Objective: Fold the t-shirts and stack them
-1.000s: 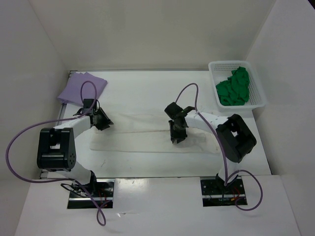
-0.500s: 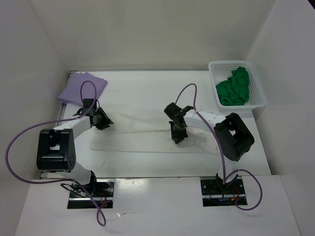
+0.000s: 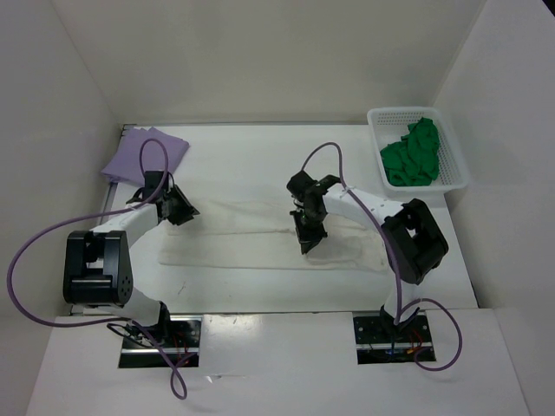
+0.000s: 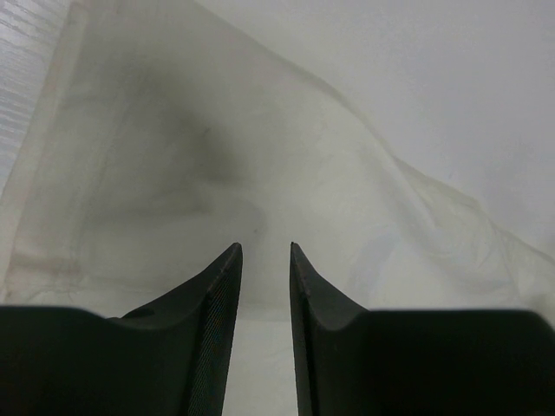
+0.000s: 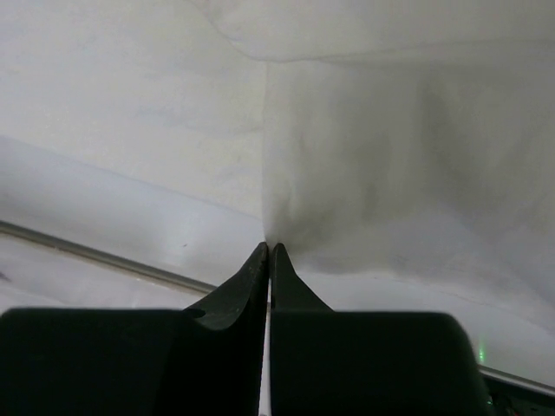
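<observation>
Cream white t-shirt is lying spread out as a long pale band across the middle of the table, stretching between the two grippers. The right gripper is lifting a pinch of the cloth near its middle, toward its right half. In the right wrist view the right gripper is showing its jaws drawn together on a pinch of the cream white t-shirt, a crease running straight ahead from the tips. The left gripper is sitting at the shirt's far left corner. In the left wrist view the left gripper is holding its jaws slightly apart. The cream white t-shirt is spreading ahead of and to both sides of them; whether they are nipping any cloth I cannot tell. Beyond the left jaws, well apart, the lavender purple t-shirt is lying folded at the table's far left corner. Well beyond the right jaws, the bright green t-shirt is sitting crumpled inside the white mesh basket.
</observation>
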`<action>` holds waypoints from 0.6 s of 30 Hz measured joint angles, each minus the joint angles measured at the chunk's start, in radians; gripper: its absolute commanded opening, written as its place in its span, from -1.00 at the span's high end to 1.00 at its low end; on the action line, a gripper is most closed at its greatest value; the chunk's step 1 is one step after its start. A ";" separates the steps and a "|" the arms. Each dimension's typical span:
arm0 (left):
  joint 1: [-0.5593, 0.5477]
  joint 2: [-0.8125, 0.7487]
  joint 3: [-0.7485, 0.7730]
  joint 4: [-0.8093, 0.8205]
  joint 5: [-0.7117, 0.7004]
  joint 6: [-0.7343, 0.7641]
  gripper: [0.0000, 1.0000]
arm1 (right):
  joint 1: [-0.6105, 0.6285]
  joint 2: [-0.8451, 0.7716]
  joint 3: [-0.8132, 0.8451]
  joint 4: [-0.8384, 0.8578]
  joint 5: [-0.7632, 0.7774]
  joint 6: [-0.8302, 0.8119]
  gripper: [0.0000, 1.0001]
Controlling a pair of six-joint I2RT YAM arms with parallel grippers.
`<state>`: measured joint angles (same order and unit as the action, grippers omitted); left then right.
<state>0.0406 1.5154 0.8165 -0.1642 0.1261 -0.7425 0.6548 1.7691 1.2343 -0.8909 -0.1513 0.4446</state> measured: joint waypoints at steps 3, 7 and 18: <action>0.003 -0.001 0.003 0.000 0.000 0.000 0.29 | 0.000 0.000 0.021 -0.020 -0.049 -0.010 1.00; 0.023 -0.001 0.005 -0.006 0.003 0.001 0.29 | 0.000 0.000 0.042 -0.019 -0.115 -0.019 0.60; 0.038 -0.014 0.016 -0.022 0.013 0.010 0.29 | -0.204 -0.075 0.019 0.045 -0.126 0.006 0.63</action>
<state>0.0784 1.5013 0.8330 -0.1860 0.1394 -0.7322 0.4511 1.6943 1.2530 -0.8463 -0.2771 0.4511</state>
